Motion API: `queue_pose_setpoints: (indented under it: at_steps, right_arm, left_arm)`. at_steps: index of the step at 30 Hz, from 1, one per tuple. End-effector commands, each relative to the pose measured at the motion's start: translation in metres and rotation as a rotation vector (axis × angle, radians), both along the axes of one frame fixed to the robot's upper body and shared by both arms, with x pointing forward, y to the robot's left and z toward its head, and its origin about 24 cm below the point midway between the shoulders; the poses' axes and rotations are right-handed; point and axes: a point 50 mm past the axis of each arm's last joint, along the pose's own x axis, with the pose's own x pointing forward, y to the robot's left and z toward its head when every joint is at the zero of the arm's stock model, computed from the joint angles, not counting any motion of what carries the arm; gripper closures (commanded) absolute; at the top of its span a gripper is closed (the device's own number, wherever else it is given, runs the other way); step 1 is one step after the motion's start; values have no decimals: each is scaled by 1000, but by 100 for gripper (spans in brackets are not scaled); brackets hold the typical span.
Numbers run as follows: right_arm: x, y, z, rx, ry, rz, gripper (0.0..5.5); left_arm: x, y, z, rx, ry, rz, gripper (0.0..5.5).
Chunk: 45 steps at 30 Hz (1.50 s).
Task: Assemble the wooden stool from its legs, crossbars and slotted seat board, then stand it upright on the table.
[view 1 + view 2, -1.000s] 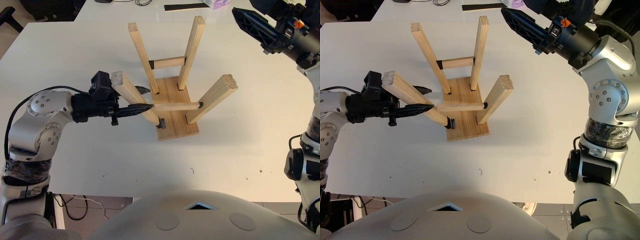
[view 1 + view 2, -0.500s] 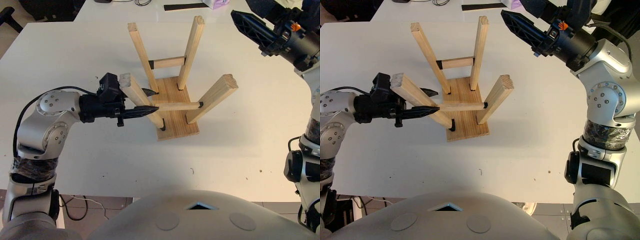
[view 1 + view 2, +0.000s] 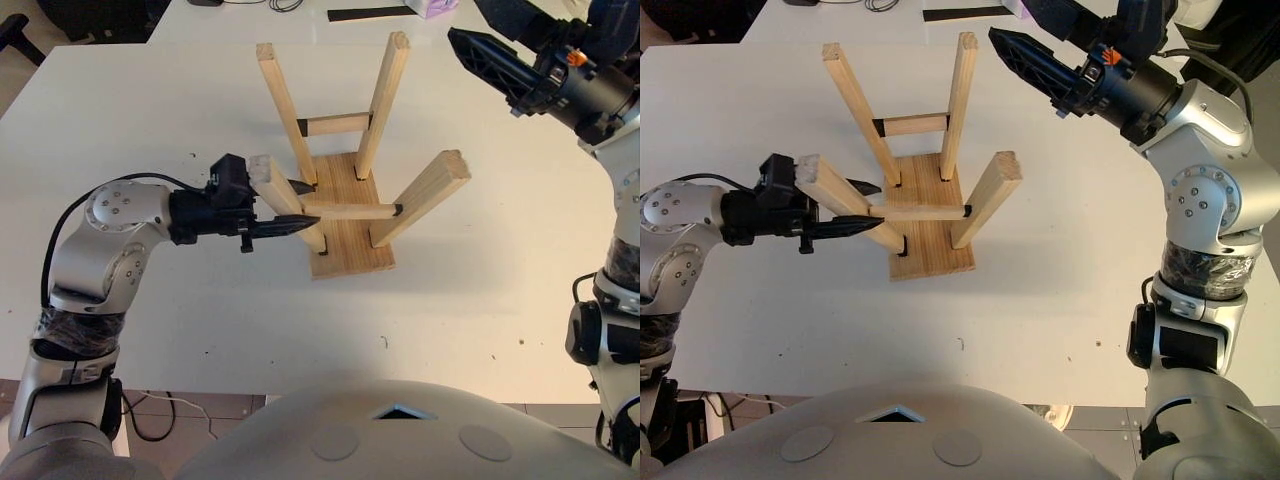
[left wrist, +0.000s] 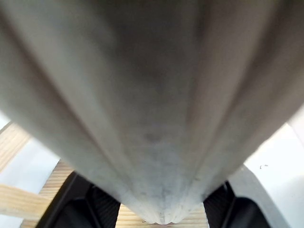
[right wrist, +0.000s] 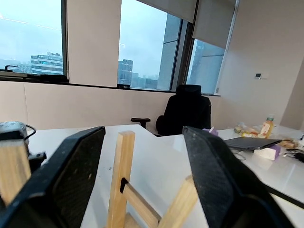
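since the left wrist view is blurred out by wood right at the lens, we go by the head views: left gripper [image 3: 294, 206] is clamped on the near-left leg [image 3: 268, 180] of the stool [image 3: 352, 255], which sits seat-down on the table [image 3: 150, 100]. right gripper [image 5: 145, 135] hangs above the far right, fingers spread, holding nothing.

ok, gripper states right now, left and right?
Left gripper: closed on a stool leg.
Right gripper: open, holding nothing.
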Motion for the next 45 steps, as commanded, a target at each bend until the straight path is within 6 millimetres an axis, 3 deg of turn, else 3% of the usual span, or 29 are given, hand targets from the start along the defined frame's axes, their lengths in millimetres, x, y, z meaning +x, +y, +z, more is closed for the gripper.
queue_pose_setpoints:
  at_steps: [1,8,14,18,22,28,36,40,45]
  right_arm:
    - [-22,24,6,18,-8,84,248]
    - [-47,40,31,196,45,50,248]
    - [-64,67,38,285,176,79,333]
    - [-62,65,14,94,223,-4,386]
    - [-62,70,8,-68,144,-9,449]
    - [-57,80,-6,-133,152,0,540]
    - [-60,98,-67,-337,251,-36,550]
    - [-67,96,-101,-508,290,-66,550]
    - [-68,99,-106,-529,269,-87,550]
  left_arm:
    - [-9,-2,0,48,3,10,346]
    - [-12,9,3,61,26,102,346]
    - [-23,8,-2,30,43,220,346]
    - [-28,-1,-5,5,43,282,346]
    - [-30,-8,-11,5,66,355,346]
    - [-30,-19,-20,5,99,455,346]
    - [-34,-25,-25,26,144,447,346]
    - [-29,-26,-21,58,156,437,346]
    - [-28,-31,-15,78,171,405,346]
